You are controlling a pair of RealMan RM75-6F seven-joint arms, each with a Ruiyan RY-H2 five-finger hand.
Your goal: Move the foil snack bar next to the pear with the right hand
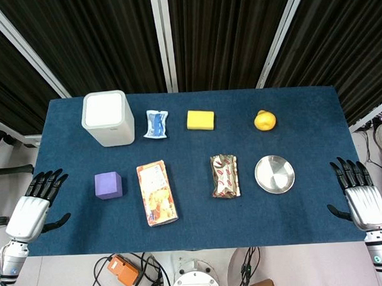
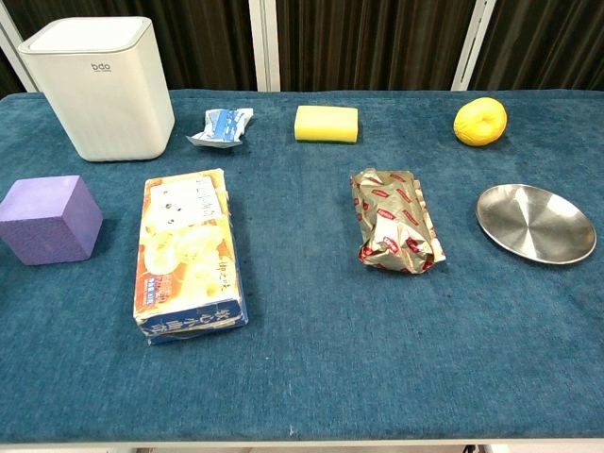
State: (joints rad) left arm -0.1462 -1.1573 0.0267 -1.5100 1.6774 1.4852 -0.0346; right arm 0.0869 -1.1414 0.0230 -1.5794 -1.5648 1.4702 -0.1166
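Dark curtains are hanging behind the blue tabletop (image 1: 195,213). Nothing's started yet: the right robot hand (image 1: 359,195) is waiting empty, fingers spread, at the edge. The foil snack bar (image 1: 225,176) is lying well to its left, past the steel dish (image 1: 274,174); the pear (image 1: 265,120) is sitting further out. Next it needs to reach over and grab.

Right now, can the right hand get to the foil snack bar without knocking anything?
Probably yes. The right hand is open at the table's edge; only the steel dish lies between it and the foil snack bar, low enough to pass over.

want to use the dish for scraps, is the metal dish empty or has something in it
Empty: the metal dish shows only bare shiny steel in both views.
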